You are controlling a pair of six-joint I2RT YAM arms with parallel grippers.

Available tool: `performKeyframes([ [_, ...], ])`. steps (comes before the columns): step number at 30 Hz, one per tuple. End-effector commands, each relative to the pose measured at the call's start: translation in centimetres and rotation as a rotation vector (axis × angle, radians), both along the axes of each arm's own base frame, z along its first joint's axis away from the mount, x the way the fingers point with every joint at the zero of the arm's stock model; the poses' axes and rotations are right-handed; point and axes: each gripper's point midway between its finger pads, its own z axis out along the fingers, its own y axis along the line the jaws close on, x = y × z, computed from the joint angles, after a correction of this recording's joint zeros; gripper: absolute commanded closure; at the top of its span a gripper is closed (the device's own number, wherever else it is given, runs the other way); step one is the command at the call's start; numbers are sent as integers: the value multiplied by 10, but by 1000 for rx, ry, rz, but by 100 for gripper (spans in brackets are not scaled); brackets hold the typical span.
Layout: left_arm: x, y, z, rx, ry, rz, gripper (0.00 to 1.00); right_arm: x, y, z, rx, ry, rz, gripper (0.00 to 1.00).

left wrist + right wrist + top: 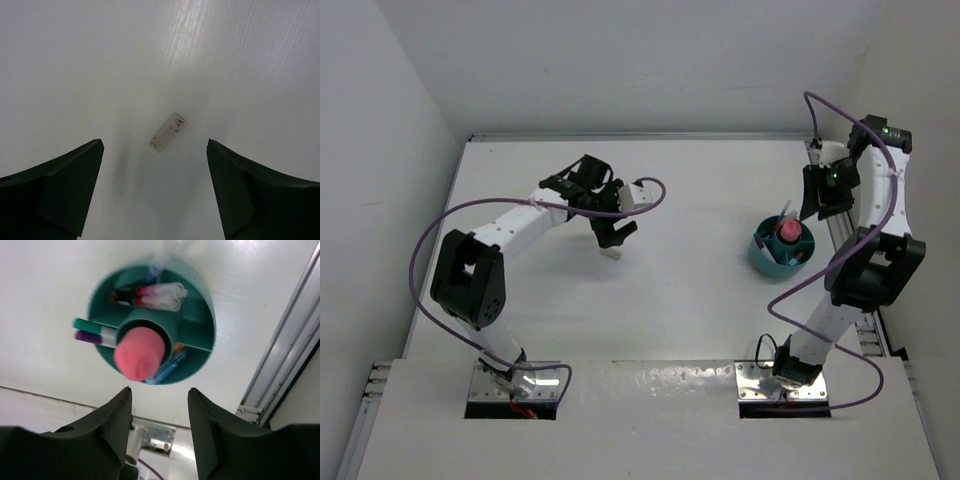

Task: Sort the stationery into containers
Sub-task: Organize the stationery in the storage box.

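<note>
Left tool wide (probably above eraser)

1. A robotics lab test cell: a white table boxed in by plain white walls.
2. The left arm and right arm bolt to metal base plates, trailing purple cables.
3. An aluminium rail edges the table.

The left arm stretches forward and inward, elbow bent, the left gripper pointing down, jaws wide apart. The right arm folds upright, the right gripper pointing down, jaws parted.
</note>
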Motion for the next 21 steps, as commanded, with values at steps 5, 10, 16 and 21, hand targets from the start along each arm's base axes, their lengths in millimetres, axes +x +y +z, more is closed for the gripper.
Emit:
performKeyframes([
  [5,-15,13,-36,96,25,-265,15,-20,71,70,215,-113,49,53],
  [10,-2,25,-67,160,-4,-266,15,-33,87,73,263,-116,55,53],
  [16,10,35,-94,211,18,-312,14,-45,94,75,289,-109,68,53],
  [21,19,37,-110,227,-10,-352,14,-49,99,77,318,-107,63,53],
])
